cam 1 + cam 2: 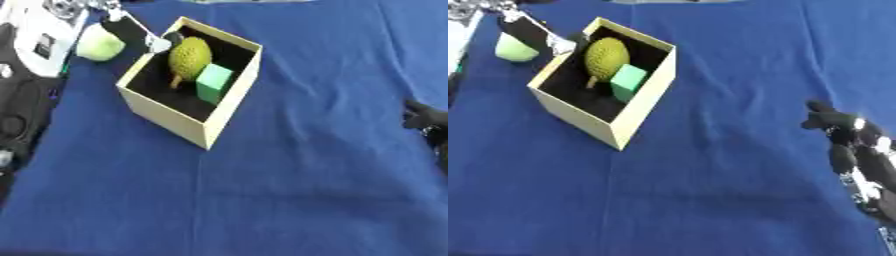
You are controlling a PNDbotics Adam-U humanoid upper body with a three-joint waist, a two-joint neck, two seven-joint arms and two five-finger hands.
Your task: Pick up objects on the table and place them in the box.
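Observation:
A cream cardboard box (pixel 168 118) with a dark inside stands on the blue cloth, left of centre. In it lie a bumpy yellow-green fruit (pixel 190 57) and a green block (pixel 213 83) leaning against it. A pale green rounded object (pixel 100 45) sits just outside the box's far left corner. My left hand (pixel 131 29), black with silver parts, reaches in from the upper left, between that object and the box rim. It does not hold the object. My right hand (pixel 857 145) rests open at the right edge, fingers pointing left, well away from the box.
White and black equipment (pixel 35 40) and a dark shape (pixel 17 120) crowd the left edge beyond the cloth. The blue cloth (pixel 306 175) stretches wide in front of and to the right of the box.

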